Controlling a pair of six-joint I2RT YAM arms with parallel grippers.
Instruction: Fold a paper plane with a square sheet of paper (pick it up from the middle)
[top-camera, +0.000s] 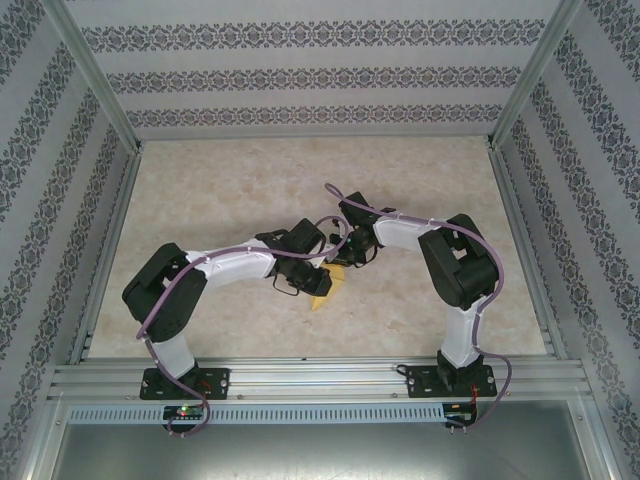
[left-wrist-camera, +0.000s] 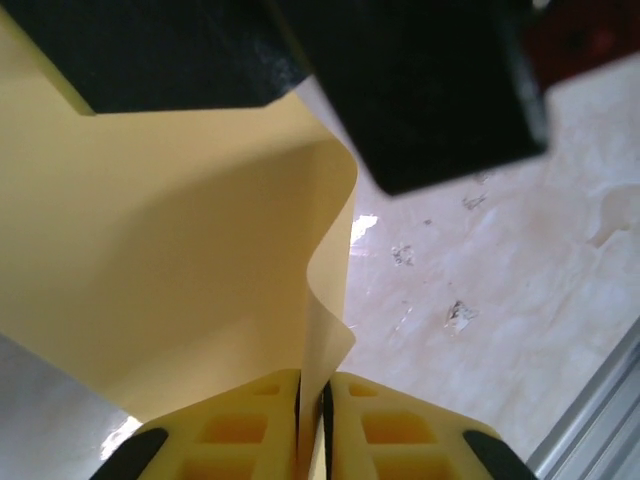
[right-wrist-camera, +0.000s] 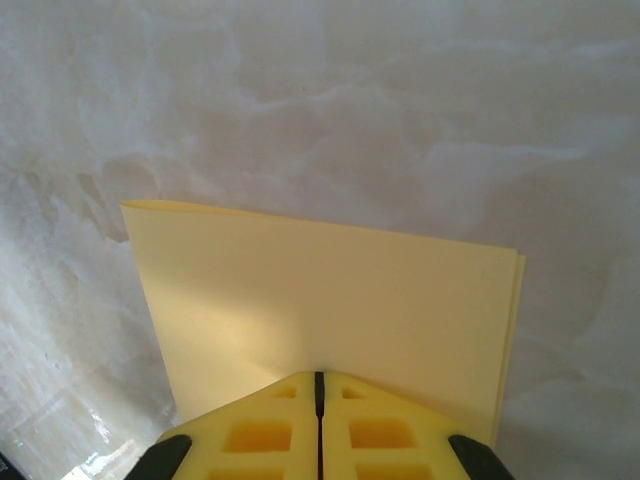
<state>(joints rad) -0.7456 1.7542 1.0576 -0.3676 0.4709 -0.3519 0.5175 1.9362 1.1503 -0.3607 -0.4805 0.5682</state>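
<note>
Tearing was the risk — left gripper (left-wrist-camera: 312, 400) was opening around, and right gripper (right-wrist-camera: 320, 385) clamped, the folded square sheet of paper (right-wrist-camera: 320, 290) above the table (top-camera: 230, 180), so any uneven pull could have ripped it.

Sheet (top-camera: 325, 293) between left pincer (left-wrist-camera: 312, 400) and right pincer (right-wrist-camera: 319, 385) (above table (top-camera: 250, 180)).

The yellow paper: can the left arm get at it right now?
Looks like yes: the left arm has its jaws opening around an edge of the yellow paper, so nothing seems to block it.
</note>
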